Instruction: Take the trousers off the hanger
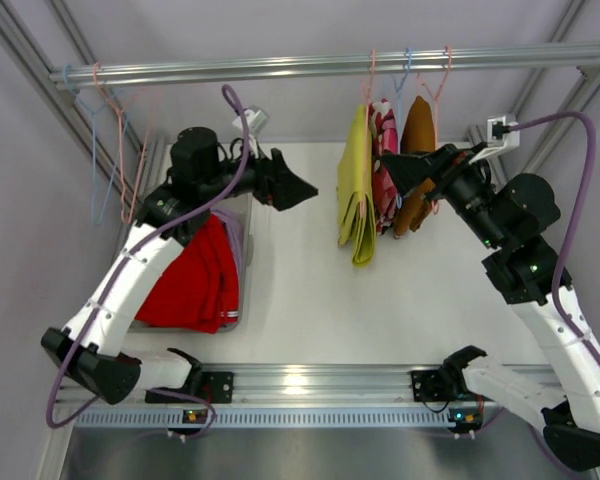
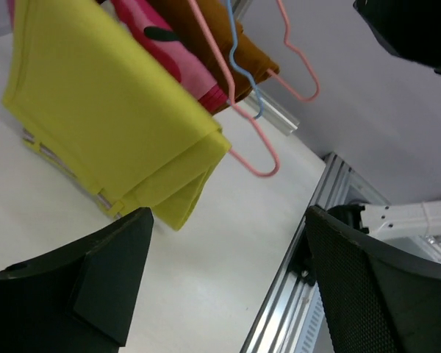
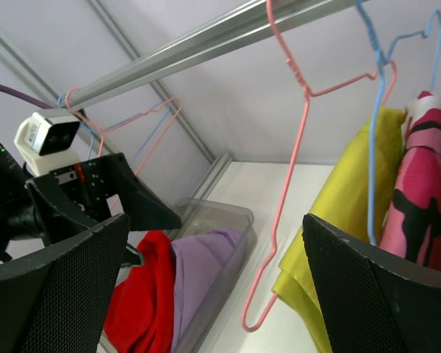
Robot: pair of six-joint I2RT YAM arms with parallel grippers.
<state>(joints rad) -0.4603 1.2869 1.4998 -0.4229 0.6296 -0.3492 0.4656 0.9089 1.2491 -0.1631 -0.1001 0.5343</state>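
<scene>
Yellow-green trousers point(image 1: 356, 195) hang folded over a pink hanger point(image 2: 268, 168) under the right half of the rail point(image 1: 280, 70). Their long axis runs straight down from it, fold uppermost and belt-looped waistband pointing at the white table point(image 1: 300, 300) below. Further right along the rail, a pink patterned garment point(image 1: 386, 150) and a brown one point(image 1: 418, 140) hang close together.

The left arm's fingers point(image 2: 95, 279) sit below the rail's middle, just left of the yellow-green pair, spread wide with nothing between them. The right arm's fingers point(image 3: 66, 294) are on the other side of the hanging clothes, in front of the brown garment in the overhead view. They too are wide apart and empty, and whether they touch the cloth cannot be told.

Under the rail's left half, a clear bin point(image 3: 231, 220) holds the red trousers point(image 1: 195, 280) and the lilac trousers point(image 3: 202, 268) in a heap. Bare hangers point(image 1: 110, 150) dangle from the rail's left end.
</scene>
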